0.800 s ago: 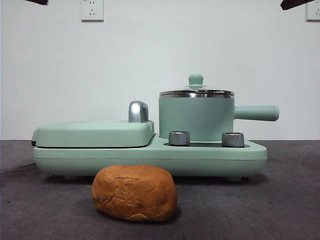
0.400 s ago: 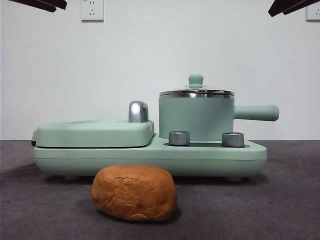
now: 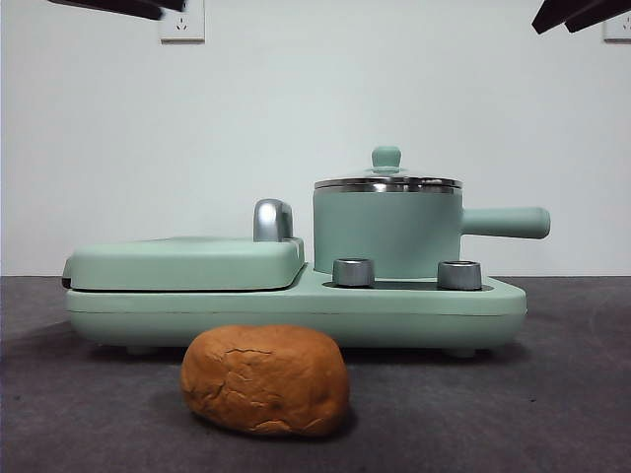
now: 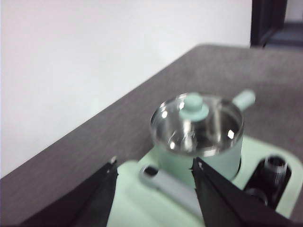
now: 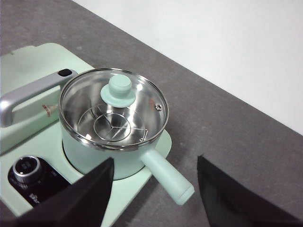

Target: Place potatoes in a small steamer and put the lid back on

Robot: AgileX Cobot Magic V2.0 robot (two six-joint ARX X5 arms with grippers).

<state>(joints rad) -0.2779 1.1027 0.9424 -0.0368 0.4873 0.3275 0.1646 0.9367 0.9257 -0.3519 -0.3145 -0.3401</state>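
An orange-brown potato (image 3: pixel 265 380) with cracked skin lies on the dark table in front of the cooker. Behind it the mint-green small steamer (image 3: pixel 387 232) stands on the cooker base with its side handle (image 3: pixel 505 222) pointing right, also seen as the steamer (image 5: pixel 113 142) and the steamer (image 4: pixel 196 142). The glass lid (image 3: pixel 386 180) with its mint knob sits on the pot; the lid (image 5: pixel 113 109) shows a wire rack beneath, and the lid (image 4: pixel 196 124) is blurred. My left gripper (image 4: pixel 154 168) hangs open above the griddle side. My right gripper (image 5: pixel 155 165) is open above the steamer handle.
A flat mint-green griddle plate (image 3: pixel 187 262) with a chrome handle (image 3: pixel 272 220) fills the cooker's left half. Two steel knobs (image 3: pixel 353 272) sit on the cooker's front. A white wall stands close behind. Black arm tips show at both top corners of the front view.
The black tip at the top left has slid further right into the front view. The tip at the top right has come in a little too. Potato, steamer and lid are unmoved.
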